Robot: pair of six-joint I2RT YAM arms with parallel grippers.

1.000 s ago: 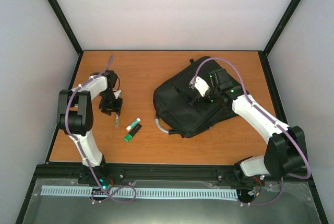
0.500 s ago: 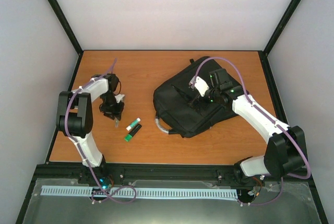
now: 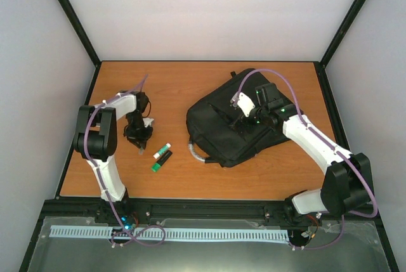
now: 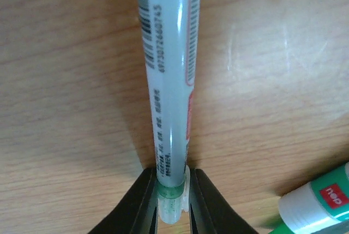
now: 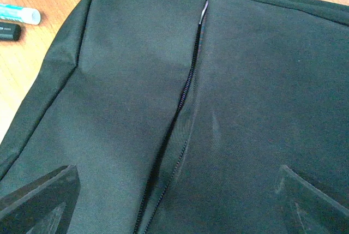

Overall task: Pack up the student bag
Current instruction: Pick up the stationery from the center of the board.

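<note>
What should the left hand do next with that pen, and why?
Probably lift it straight up a little. The left hand looks pinched on the green end of the slim grey plastic pen, which tilts up from the wooden table beside a white-capped green glue stick.

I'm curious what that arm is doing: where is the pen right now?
In the left wrist view, the pen is at the left side of the table, its green end pinched by the left gripper, with a white-capped green stick just beside it.
</note>
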